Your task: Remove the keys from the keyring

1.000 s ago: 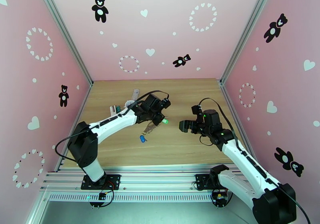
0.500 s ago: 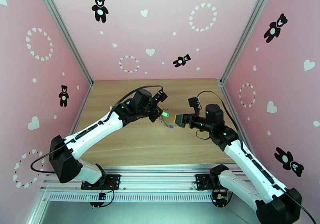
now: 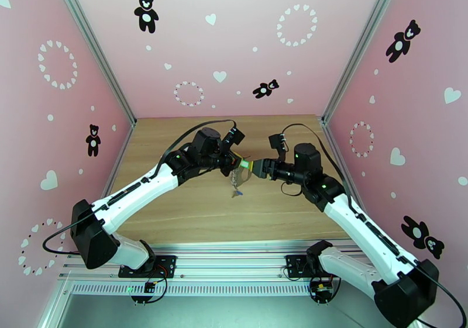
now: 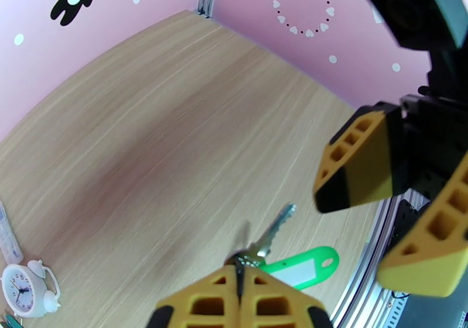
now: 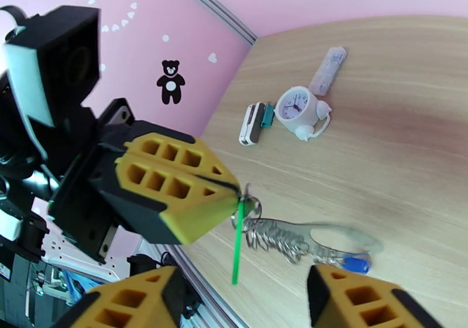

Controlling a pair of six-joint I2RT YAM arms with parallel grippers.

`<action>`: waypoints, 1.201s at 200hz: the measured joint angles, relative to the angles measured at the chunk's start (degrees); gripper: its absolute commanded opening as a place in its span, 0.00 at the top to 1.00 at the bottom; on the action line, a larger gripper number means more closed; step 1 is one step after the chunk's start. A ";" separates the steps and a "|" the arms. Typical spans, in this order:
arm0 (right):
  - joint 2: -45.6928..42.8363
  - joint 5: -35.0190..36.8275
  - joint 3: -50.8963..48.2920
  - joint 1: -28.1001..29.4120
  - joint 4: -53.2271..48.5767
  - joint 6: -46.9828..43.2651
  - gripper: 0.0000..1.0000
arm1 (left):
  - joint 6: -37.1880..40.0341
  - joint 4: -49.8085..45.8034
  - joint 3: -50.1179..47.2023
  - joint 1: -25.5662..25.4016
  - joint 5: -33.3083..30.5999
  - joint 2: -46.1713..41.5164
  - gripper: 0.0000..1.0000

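Wood table [image 3: 275, 218], pink walls. Left gripper [image 5: 234, 199] pinches the keyring [image 5: 275, 238] mid-air over centre. Right gripper [image 5: 245, 291] spread beside green key [image 4: 301, 268]. Green and blue key [image 5: 355, 263] both on ring; none removed.

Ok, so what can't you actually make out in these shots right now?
Top view: the keyring is too small to make out its links.
Left wrist view: the left gripper hides its pinch point behind its own fingers.
Right wrist view: the green key is edge-on, just a thin line; the blue key is blurred, so its attachment is unclear.
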 measured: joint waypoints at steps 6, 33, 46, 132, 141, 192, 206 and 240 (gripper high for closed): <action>0.33 0.02 0.20 0.17 0.00 0.20 0.45 | -0.20 0.00 0.04 0.00 0.00 0.00 1.00; 1.27 0.33 1.25 0.81 0.15 0.74 0.50 | -0.68 0.42 0.28 0.00 0.22 -0.20 1.00; 2.03 0.46 1.73 0.92 0.31 1.03 0.53 | -0.90 0.55 0.52 0.00 0.39 -0.33 1.00; 4.31 0.68 3.39 1.07 2.60 3.02 0.67 | -1.31 0.79 0.94 0.00 0.96 -1.27 1.00; 4.37 0.59 3.58 1.07 3.04 3.06 0.68 | -1.33 0.79 0.94 0.00 1.20 -1.27 1.00; 5.75 0.39 4.55 1.57 4.20 3.72 0.76 | -1.70 0.81 0.94 0.00 1.95 -1.27 1.00; 6.08 0.39 4.59 1.86 4.33 3.67 0.81 | -1.73 0.76 0.94 0.00 1.90 -1.27 1.00; 6.16 0.28 4.96 2.03 4.26 3.72 0.94 | -1.75 0.81 0.94 0.00 1.90 -1.27 1.00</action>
